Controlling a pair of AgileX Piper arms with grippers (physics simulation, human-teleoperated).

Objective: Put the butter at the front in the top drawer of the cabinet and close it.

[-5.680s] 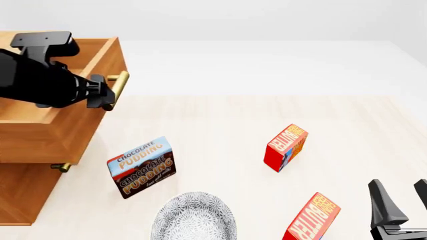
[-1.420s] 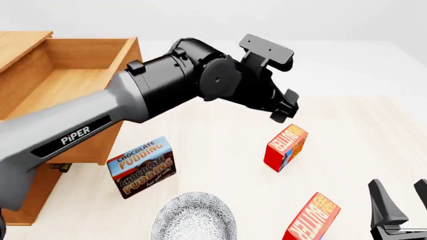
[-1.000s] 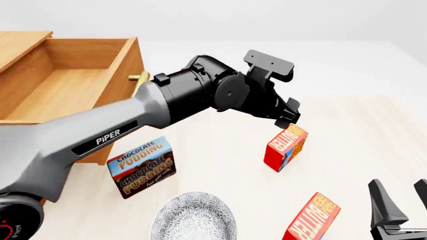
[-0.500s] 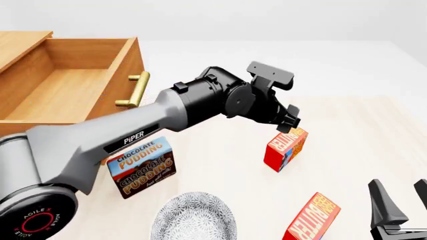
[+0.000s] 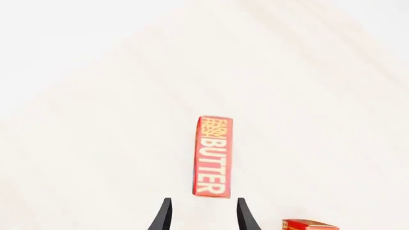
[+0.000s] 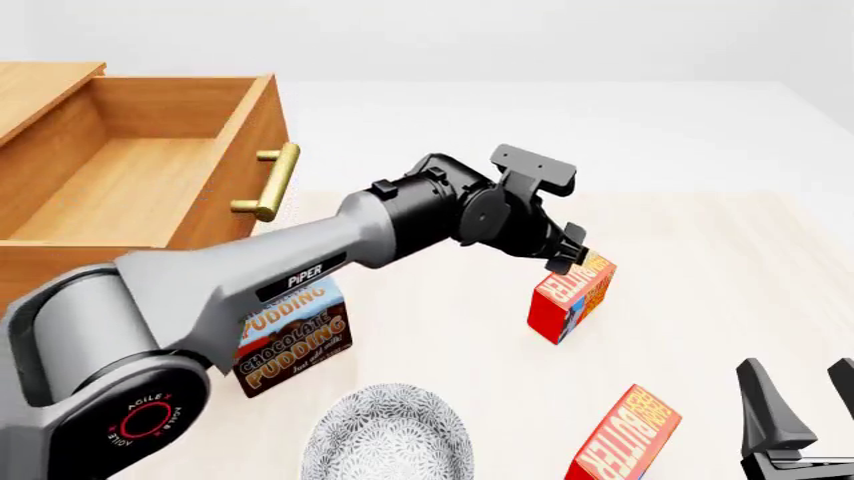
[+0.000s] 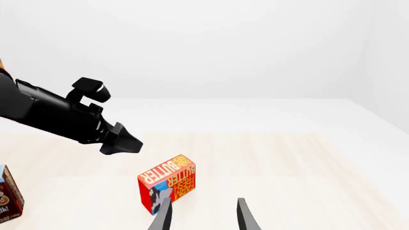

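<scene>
Now my left gripper (image 6: 571, 262) hangs just above the far butter (image 6: 571, 297), its fingers parted a little wider than the carton's narrow top and gripping nothing; through my left wrist camera the two tips (image 5: 164, 218) frame the near end of that carton (image 5: 213, 156), whose red top reads "FARM FRESH BUTTER" in yellow and white. It stands upright on the pale table (image 6: 721, 260), well apart from the cabinet (image 6: 54, 300) at the left, whose top drawer (image 6: 140, 170) is pulled out, its brass handle (image 6: 271, 183) showing. The second butter (image 6: 625, 437) stands tilted nearer the front edge, close beside my right gripper (image 6: 801, 420), which sits low at the right corner with fingers apart and holding nothing. My left arm carries the word "PiPER" on its grey link and "AGILE X" ringed in red at the base joint. Partly behind that arm stands a brown-and-blue box (image 6: 294, 335) lettered "CHOCOLATE PUDDING", and a patterned white bowl (image 6: 387, 440) lies at the front.
</scene>
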